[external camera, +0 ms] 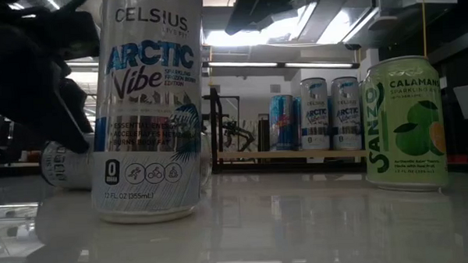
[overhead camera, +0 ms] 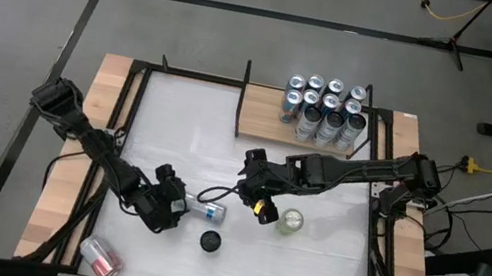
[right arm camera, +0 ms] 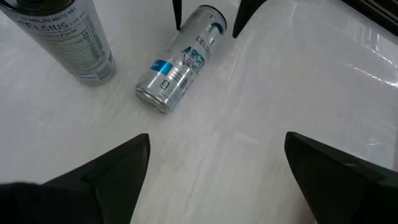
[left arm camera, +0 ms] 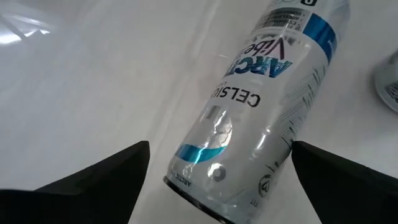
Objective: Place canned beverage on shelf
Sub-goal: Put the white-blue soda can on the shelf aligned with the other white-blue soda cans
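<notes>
A Celsius Arctic Vibe can (overhead camera: 204,210) lies on its side on the white table (overhead camera: 304,270). The left gripper (overhead camera: 177,196) has its fingers spread wide around the can's end, not gripping. The right gripper (overhead camera: 261,209) hangs spread and empty beside an upright green Sanzo Calamansi can (overhead camera: 290,221). The shelf (overhead camera: 271,113) holds cans at the far edge

The lying can (overhead camera: 207,210) is silver with a blue band and blue lettering. Just beside it, the upright can (external camera: 149,111) is silver-white with teal print. Farther off, the green can (external camera: 405,124) shows lime artwork.
</notes>
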Controlling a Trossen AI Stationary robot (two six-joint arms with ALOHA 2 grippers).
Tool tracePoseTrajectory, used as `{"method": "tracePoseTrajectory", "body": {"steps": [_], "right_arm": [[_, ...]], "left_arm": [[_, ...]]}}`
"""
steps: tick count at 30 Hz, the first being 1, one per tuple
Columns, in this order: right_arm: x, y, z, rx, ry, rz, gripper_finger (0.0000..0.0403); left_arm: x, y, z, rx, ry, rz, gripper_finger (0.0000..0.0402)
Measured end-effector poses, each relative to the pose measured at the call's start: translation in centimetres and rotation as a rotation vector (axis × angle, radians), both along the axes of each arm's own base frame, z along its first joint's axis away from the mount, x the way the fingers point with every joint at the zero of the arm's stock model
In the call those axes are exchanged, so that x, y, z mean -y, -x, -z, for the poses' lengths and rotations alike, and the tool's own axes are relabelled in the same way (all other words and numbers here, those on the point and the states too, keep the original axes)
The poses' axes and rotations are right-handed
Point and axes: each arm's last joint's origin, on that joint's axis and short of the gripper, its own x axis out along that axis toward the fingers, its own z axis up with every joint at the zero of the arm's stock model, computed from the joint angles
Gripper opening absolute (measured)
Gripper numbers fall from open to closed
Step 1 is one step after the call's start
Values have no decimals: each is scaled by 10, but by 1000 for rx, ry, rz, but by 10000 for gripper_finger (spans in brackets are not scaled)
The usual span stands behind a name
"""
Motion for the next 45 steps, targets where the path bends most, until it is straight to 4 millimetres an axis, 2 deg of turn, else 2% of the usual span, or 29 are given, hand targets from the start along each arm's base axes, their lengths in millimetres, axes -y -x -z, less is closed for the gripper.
{"method": "tracePoseTrajectory", "body": {"steps": [11,16,23,29,35,40,45], "right_arm": [[0,0,0,0,0,0,363],[0,0,0,0,0,0,363],[0,0,0,0,0,0,363],[0,0,0,0,0,0,363],[0,0,0,0,0,0,363],[0,0,0,0,0,0,363],[0,0,0,0,0,0,363]], "left_arm": [[-12,-7,0,-15,16,-40,386],[-13,-10,0,-52,-25,64,386],[-9,-13,0,-92,14,240,386],[-8,-13,1,-99,7,263,386],[-6,-14,12,-155,23,282,384],[-5,-15,14,-168,36,287,352],[-4,-15,13,-179,57,301,288]]}}
